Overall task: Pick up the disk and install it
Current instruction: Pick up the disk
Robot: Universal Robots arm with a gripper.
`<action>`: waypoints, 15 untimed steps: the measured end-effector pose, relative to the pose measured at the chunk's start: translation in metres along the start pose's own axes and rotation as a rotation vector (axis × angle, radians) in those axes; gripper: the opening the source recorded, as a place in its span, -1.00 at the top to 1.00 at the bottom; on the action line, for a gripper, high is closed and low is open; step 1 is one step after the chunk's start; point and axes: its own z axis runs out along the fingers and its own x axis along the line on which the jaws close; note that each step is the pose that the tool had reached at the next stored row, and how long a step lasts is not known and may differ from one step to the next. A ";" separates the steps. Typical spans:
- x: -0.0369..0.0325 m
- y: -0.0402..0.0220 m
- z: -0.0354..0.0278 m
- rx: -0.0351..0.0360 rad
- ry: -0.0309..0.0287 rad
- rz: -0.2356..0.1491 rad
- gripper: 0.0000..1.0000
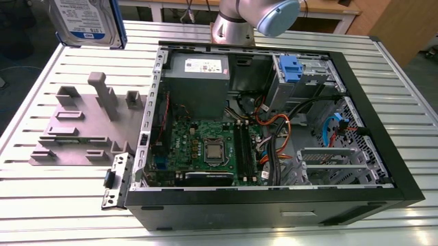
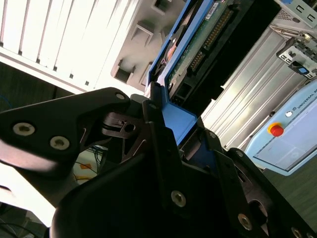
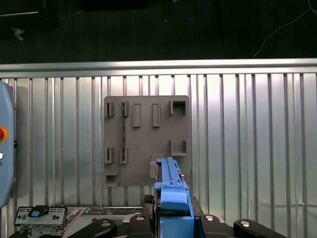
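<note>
One end effector (image 2: 179, 130) grips the disk (image 1: 89, 18), its top cut off in the exterior view.

black bolted claw (image 2: 181, 130), silver arm (image 1: 229, 29)

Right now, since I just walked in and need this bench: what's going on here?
The arm's hand is shut on the disk, gripping it by a blue rail and holding it in the air, clear of the grey fixture plate. The open computer case lies on the table at the exterior view's right of that plate. The disk is not yet installed.
</note>
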 end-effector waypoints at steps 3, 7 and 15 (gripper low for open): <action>0.0001 0.0000 0.0000 0.0000 0.0000 0.000 0.27; 0.0000 -0.0030 0.0000 -0.0001 0.0001 0.000 0.27; 0.0110 -0.0052 0.0003 -0.0001 0.0001 0.000 0.27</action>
